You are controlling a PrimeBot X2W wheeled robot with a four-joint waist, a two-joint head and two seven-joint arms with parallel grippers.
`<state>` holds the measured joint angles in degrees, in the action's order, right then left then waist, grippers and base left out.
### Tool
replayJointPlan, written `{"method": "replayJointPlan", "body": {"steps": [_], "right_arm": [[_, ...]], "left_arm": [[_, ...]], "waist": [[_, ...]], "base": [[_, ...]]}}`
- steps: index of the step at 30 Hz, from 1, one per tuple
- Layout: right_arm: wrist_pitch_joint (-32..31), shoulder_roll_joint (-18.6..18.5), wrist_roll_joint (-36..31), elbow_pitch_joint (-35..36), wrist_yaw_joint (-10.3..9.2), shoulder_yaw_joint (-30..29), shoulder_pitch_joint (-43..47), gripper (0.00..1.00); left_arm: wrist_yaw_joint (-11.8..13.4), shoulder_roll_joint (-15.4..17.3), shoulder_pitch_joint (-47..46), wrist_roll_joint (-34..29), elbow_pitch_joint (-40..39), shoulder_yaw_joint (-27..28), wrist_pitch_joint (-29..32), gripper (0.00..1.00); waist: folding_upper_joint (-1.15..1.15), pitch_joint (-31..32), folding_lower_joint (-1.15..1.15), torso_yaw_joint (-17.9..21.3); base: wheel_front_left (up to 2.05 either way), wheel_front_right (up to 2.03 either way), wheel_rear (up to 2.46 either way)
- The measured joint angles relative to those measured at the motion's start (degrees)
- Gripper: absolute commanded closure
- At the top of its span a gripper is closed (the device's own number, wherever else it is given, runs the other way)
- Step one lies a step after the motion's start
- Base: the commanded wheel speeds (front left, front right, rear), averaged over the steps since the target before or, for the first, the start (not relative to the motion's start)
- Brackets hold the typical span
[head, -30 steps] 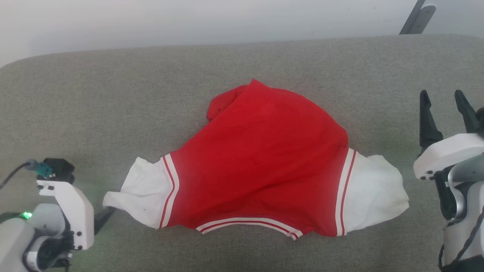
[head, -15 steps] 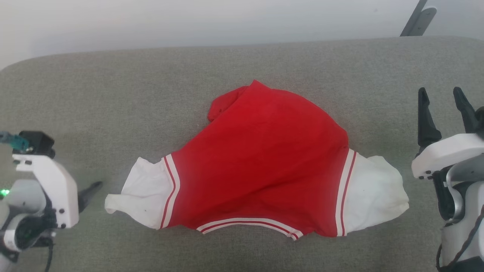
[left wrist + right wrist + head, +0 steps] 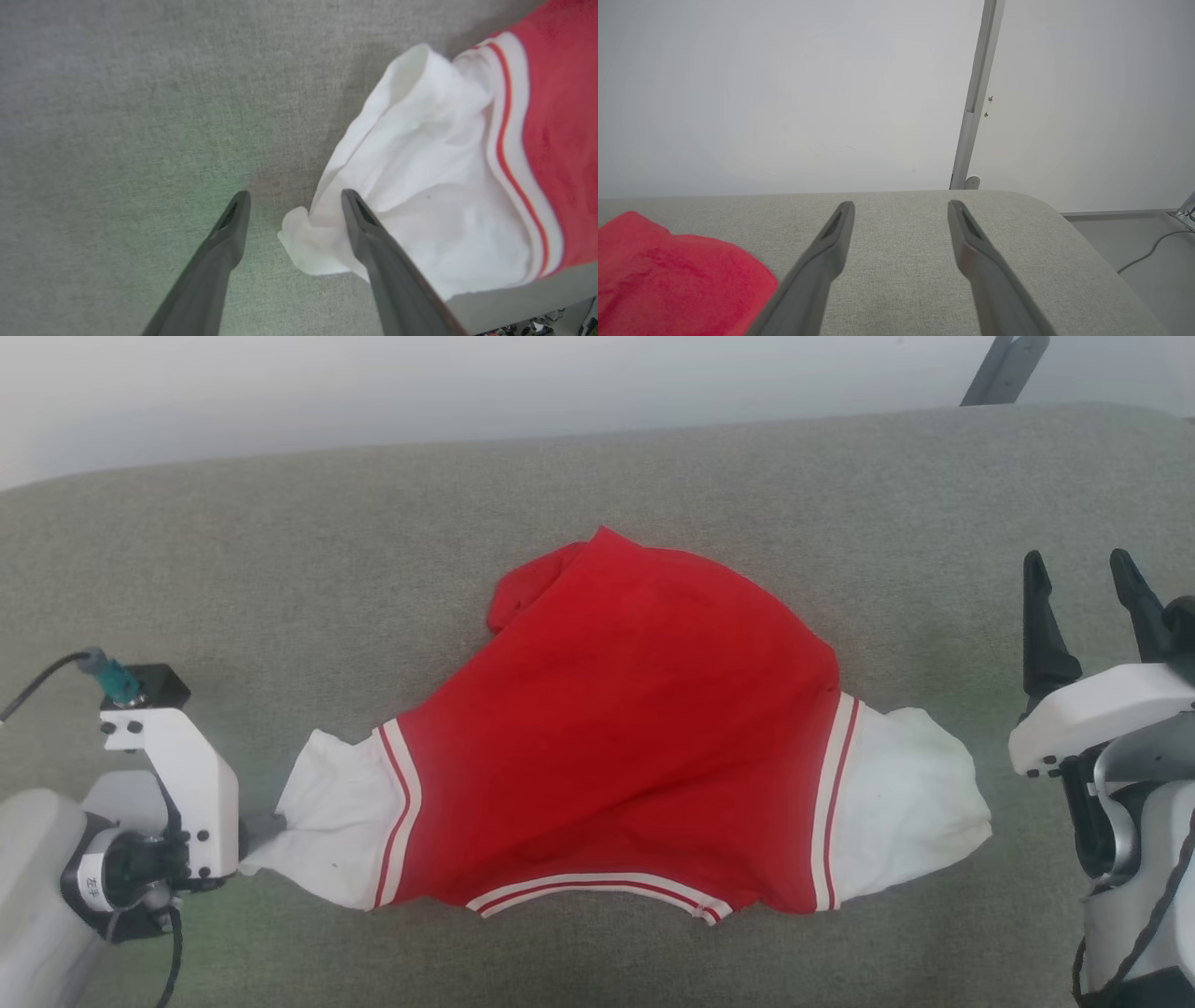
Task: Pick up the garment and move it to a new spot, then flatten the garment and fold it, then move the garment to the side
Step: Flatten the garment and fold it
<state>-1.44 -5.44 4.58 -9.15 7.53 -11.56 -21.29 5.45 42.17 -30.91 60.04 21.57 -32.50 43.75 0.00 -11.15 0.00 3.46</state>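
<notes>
The garment (image 3: 616, 728) lies spread on the grey padded surface, red back up, a white sleeve out to each side and the striped collar trim at the near edge; no letters show. My left gripper (image 3: 266, 826) is at the tip of the left sleeve (image 3: 327, 821). In the left wrist view this gripper (image 3: 295, 193) is open, and the sleeve's bunched corner (image 3: 303, 242) lies between the fingers, against the right-hand one. My right gripper (image 3: 1074, 565) stands open to the right of the garment, apart from it. Its fingers point at the far edge (image 3: 901, 205), with red cloth (image 3: 668, 275) at the lower left.
The grey padded surface (image 3: 233, 569) stretches wide around the garment and ends at a rounded far edge before a pale wall. A grey metal post (image 3: 976, 93) stands behind the right corner. A cable (image 3: 1153, 249) lies on the floor beyond the right end.
My left gripper pulled away from the sleeve to the left, then came back to its tip. The head camera has shifted slightly. The right arm has barely moved.
</notes>
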Motion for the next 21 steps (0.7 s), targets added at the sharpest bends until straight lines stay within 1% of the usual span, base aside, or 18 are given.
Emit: {"method": "replayJointPlan", "body": {"steps": [6,9,13,18,19,20,21], "right_arm": [[-0.07,-0.11,0.03,-0.18,0.0,0.03,0.11,0.0],[-0.34,-0.19,0.03,-0.09,0.0,-0.14,0.27,0.0],[-1.18,-0.27,0.11,0.15,0.0,-0.24,0.58,0.0],[-2.64,-1.05,1.04,-0.19,0.0,0.11,0.85,0.0],[-2.97,-1.09,1.11,-0.34,0.0,0.24,0.86,0.0],[-3.68,-1.11,1.27,-0.52,0.0,0.38,0.95,0.0],[-4.34,-1.1,1.52,-0.66,0.0,0.65,1.12,0.0]], "left_arm": [[-0.13,-1.53,-0.75,0.8,4.16,-1.02,2.41,0.0],[-0.11,-2.12,-0.86,1.56,4.86,-1.04,3.55,0.0],[0.75,-2.49,-0.97,2.88,5.16,-0.94,5.24,0.0],[1.09,-2.99,-0.98,2.9,5.28,-1.34,5.57,0.0],[0.94,-3.2,-0.96,2.93,5.57,-1.43,5.56,0.12],[0.56,-3.52,-0.88,3.16,6.0,-1.4,5.44,1.0],[0.42,-3.78,-0.87,3.3,6.44,-1.44,5.36,1.0]], "waist": [[0.0,-0.02,0.0,0.59],[0.0,-0.16,0.0,0.63],[0.0,-0.37,0.0,0.49],[0.0,-0.67,0.0,0.14],[0.0,-0.73,0.0,0.06],[0.0,-0.8,0.0,-0.02],[0.0,-0.86,0.0,-0.07]], "base": [[0.0,0.0,0.0],[0.0,0.0,0.0],[0.0,0.0,0.0],[0.0,0.0,0.0],[0.0,0.0,0.0],[0.0,0.0,0.0],[0.0,0.0,0.0]]}}
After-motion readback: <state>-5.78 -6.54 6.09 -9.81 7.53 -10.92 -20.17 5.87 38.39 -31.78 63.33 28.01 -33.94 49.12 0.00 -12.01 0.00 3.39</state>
